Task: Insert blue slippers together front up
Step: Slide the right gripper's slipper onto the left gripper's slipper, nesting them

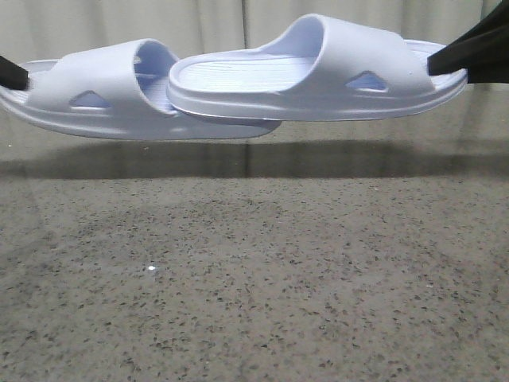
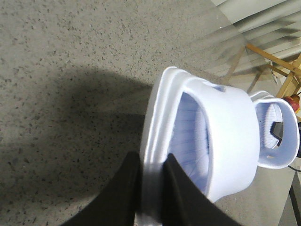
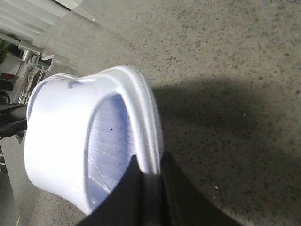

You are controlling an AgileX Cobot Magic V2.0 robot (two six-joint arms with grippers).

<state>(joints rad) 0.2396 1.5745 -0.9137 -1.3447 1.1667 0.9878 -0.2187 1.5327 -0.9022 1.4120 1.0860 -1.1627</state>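
Speckled grey stone forms the table (image 1: 254,302) beneath both arms, and you see a broad dark shadow (image 1: 254,163) lying across it directly under the raised footwear. Above that surface, well clear of it, hang the two blue slippers, each carried level with its footbed facing upward. You find the left slipper (image 1: 103,91) extending away from the left gripper (image 1: 14,74), which is clamped on the sole edge at the slipper's outer end; in the left wrist view the two dark fingers (image 2: 181,193) pinch that pale rim between them. You find the right slipper (image 1: 350,72) extending away from the right gripper (image 1: 469,56), which is likewise closed on the sole edge at the outer end; the right wrist view shows its fingers (image 3: 134,188) squeezing the layered rim. Between the two grippers the slippers overlap: the free end of the right slipper sits in front of and slightly above the left slipper's strap opening, with the left sole showing beneath it. Whether the two are actually touching there cannot be told. Each wide strap carries a small triangular side hole (image 1: 367,80).
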